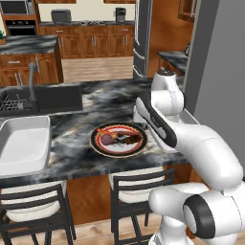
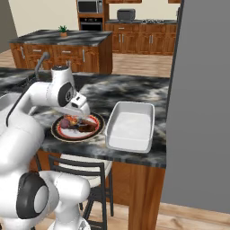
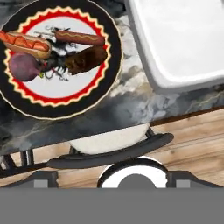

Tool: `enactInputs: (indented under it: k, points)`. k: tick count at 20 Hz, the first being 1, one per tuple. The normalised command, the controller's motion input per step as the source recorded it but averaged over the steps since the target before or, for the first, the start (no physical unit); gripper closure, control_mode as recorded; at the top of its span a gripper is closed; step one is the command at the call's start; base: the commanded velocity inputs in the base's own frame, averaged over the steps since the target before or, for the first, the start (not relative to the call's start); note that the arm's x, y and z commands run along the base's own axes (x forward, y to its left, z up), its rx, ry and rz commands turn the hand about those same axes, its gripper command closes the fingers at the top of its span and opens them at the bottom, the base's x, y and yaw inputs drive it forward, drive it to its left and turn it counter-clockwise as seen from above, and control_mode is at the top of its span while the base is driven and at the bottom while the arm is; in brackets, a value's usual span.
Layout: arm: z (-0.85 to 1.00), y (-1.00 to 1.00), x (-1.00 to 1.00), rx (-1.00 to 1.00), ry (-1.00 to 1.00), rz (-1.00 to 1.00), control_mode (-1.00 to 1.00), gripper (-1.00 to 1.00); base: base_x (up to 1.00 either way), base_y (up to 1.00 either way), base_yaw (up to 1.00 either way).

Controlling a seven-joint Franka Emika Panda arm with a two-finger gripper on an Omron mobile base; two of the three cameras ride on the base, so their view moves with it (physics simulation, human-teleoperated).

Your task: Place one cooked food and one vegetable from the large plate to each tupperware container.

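Fingers released, jaws spread wide with nothing between them; in the hand view we only catch the two dark fingertips [image 3: 41,178] low in the picture, over a chair and the wood floor past the counter's front edge. We see the gripper [image 2: 83,114] in the right base view hanging above the near side of the large plate [image 2: 96,128], apart from it. That plate sits on the dark marbled counter [image 1: 72,143] close to its front edge, between the two tubs. On it, from the hand view: a hot dog in a bun [image 3: 24,43], a plain sausage [image 3: 80,37], a dark brown cooked piece [image 3: 86,60], a purple round vegetable [image 3: 22,67], and some black stringy bits in the middle that we cannot identify. One tupperware container [image 2: 130,126] lies just beside the plate toward the grey wall [image 2: 202,103], the other tupperware container [image 1: 24,143] near the counter's opposite end by the front edge; both look bare inside. Behind that second tub a dark sink [image 1: 57,98] with faucet [image 1: 32,81] is set in the counter. Two chairs [image 1: 141,184] stand tucked under the front edge
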Motion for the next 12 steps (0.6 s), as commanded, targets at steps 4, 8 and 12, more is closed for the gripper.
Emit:
enactInputs:
  k: [4,8,12]
  points:
    - [-0.5,0.16,0.59,0.06,0.14,-0.58,-1.0,-1.0,0.0,0.0,0.0]
    - [-0.27,0.04,0.34,0.08,0.06,-0.47,-1.0,-1.0,0.0,0.0,0.0]
    - [-0.43,0.0,0.38,0.11,0.0,-0.27,-1.0,-1.0,0.0,0.0,0.0]
